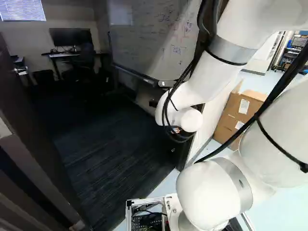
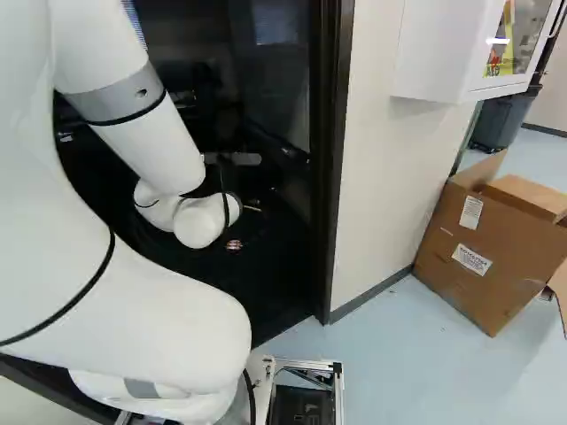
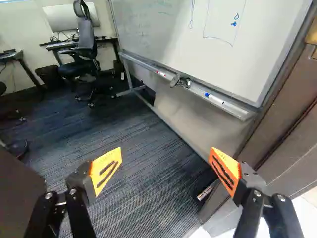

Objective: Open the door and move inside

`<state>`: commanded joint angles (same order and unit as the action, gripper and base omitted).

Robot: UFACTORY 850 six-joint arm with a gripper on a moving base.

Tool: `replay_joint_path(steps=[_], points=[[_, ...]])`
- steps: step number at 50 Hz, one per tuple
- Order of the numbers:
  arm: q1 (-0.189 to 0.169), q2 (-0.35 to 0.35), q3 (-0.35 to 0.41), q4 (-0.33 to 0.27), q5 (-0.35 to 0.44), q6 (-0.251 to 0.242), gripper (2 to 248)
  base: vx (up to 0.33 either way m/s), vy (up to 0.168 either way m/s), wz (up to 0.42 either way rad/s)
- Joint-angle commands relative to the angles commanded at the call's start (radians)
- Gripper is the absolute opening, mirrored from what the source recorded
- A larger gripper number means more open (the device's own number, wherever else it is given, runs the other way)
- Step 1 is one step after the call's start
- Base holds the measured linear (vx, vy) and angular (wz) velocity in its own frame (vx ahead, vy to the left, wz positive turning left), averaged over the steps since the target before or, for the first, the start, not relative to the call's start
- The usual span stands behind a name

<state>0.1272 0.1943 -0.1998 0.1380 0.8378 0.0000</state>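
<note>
The brown door [image 1: 29,134] stands open at the left of the left base view, its metal handle [image 1: 20,71] on the upper part. Mostly hidden by the arm's wrist, the gripper [image 1: 176,129] shows there as a small orange patch at the doorway. In the wrist view the gripper [image 3: 165,161] has its orange-padded fingers wide apart, with only carpet behind the gap. A dark edge, perhaps the door [image 3: 17,191], lies beside one finger; the brown door frame [image 3: 218,198] is beyond the other. Dark carpet [image 1: 110,149] covers the floor inside.
Inside, a whiteboard [image 3: 208,44] with a marker tray runs along one side; a chair [image 3: 84,49] and a desk [image 1: 72,54] stand farther back. Right of the door frame [image 2: 330,177] are a pale wall [image 2: 385,168], a cardboard box [image 2: 496,243] and a white wall cabinet [image 2: 443,53].
</note>
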Motion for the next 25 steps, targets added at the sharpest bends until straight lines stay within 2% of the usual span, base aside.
replay_joint_path(steps=[15, 25], points=[[0.000, 0.000, 0.000, 0.000, 0.000, 0.000, 247, 0.000, 0.000, 0.000], [0.000, 0.000, 0.000, 0.000, 0.000, 0.000, 247, 0.005, 0.027, 0.122]])
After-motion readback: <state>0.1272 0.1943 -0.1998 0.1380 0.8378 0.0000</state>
